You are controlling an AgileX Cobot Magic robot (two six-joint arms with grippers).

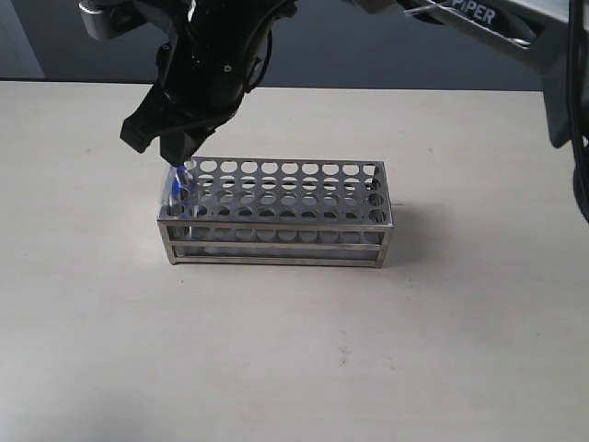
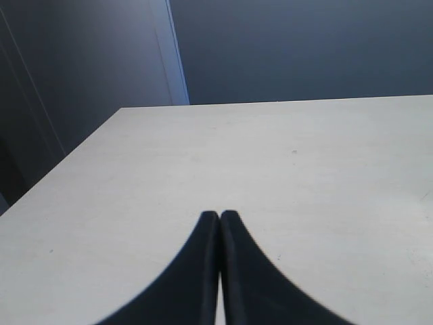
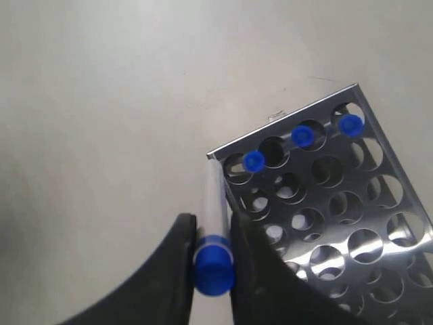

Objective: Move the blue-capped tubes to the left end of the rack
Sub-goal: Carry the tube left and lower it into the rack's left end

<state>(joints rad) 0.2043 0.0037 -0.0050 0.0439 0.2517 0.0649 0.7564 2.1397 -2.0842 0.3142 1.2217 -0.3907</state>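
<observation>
Four blue-capped tubes show in all. Three stand in the end row of the one rack. The fourth tube is pinched just under its cap by the right gripper, jaws narrowed onto it, at the rack's left end. Whether its tip has entered a hole is unclear. Thin, light, slick and probably brittle, it suits a gentle hold near the cap. The left gripper is closed and empty.

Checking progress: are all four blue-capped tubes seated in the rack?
No, three caps sit in the rack; the right gripper holds the fourth tube.
</observation>
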